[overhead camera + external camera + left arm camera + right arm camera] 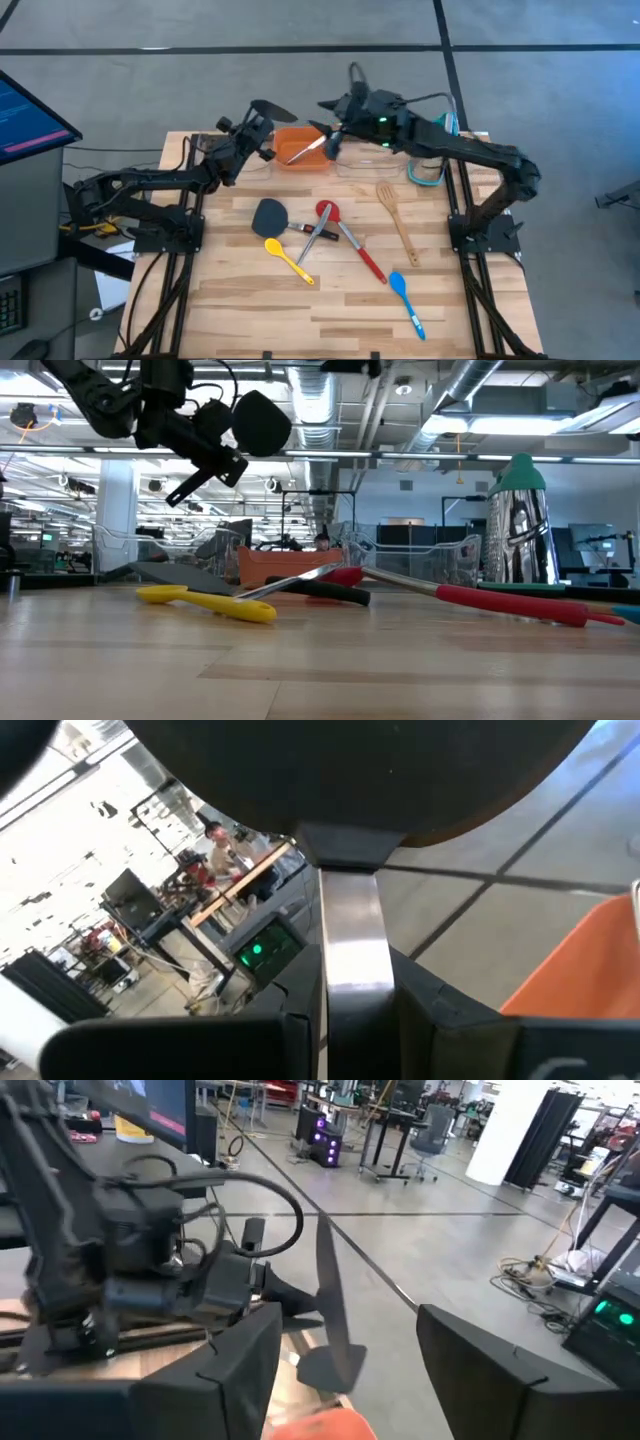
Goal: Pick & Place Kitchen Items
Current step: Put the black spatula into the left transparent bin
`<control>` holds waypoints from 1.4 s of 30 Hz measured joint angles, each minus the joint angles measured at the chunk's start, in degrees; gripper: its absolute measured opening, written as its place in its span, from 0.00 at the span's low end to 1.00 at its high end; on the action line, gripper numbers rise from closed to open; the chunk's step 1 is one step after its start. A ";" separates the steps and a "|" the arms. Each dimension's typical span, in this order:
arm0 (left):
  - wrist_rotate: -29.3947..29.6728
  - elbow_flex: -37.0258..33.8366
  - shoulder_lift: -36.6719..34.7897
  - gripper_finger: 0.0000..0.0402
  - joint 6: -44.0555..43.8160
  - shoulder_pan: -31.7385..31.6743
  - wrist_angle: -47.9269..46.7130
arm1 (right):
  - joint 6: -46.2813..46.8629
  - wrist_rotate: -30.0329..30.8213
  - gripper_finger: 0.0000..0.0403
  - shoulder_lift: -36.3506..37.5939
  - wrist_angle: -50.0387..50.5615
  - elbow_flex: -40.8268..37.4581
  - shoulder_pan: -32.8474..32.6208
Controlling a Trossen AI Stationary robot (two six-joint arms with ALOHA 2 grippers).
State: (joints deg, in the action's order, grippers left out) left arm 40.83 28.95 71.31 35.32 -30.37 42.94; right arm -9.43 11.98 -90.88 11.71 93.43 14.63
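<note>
The kitchen items are mostly lying loose around the middle of the table (250, 300). They look light and stiff, with smooth handles that could slip, so I would take each one mid-handle, across the narrow width.

The left gripper (258, 132) is hovering near the 11 o'clock corner. It is clamping the flat metal handle (350, 935) of a black spatula (270, 108) and holding it up in the air beside the orange bin (300, 160).

The right gripper (333, 138) is reaching in over the bin at 12 o'clock, with its fingers (240, 1365) standing wide apart. A metal utensil (305, 150) is leaning across the bin below it. I cannot tell whether it is touching either finger.

Counting what is on the wood:
- One more black spatula (270, 215), just toward 10 o'clock of centre.
- One red spoon (325, 210) with a long red handle, running toward 5 o'clock.
- One pair of metal tongs (318, 240), crossing the red spoon.
- One yellow spoon (290, 258), toward 7 o'clock.
- One blue spoon (405, 298), toward 5 o'clock.
- One wooden fork (395, 215), at 3 o'clock.

That is two black spatulas in all and one of everything else. The thin, springy tongs look like the trickiest to pinch.
</note>
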 joint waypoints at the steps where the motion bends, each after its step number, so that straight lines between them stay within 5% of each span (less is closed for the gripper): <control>1: -0.76 0.00 -0.02 0.14 -0.05 -0.82 -0.93 | 0.00 0.01 0.56 1.50 2.34 0.00 -0.01; 11: -20.95 0.00 -0.02 0.13 -13.31 -13.19 -9.09 | 5.66 0.08 0.44 10.10 18.75 0.00 -3.43; 28: -26.30 0.00 -0.01 0.13 -14.50 -22.86 -24.22 | 6.08 0.01 0.36 6.06 25.06 -0.34 -8.84; 35: -38.82 0.00 -0.01 0.13 -19.50 -26.95 -26.44 | 6.05 0.06 0.33 5.12 26.50 -0.39 -8.94; 42: -40.38 -1.12 0.00 0.13 -18.38 -30.25 -29.03 | 6.39 0.01 0.33 5.24 26.67 -0.28 -9.01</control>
State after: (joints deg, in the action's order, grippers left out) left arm 0.45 27.83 71.31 16.94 -60.63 13.91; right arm -3.04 11.99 -85.64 38.39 93.14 5.63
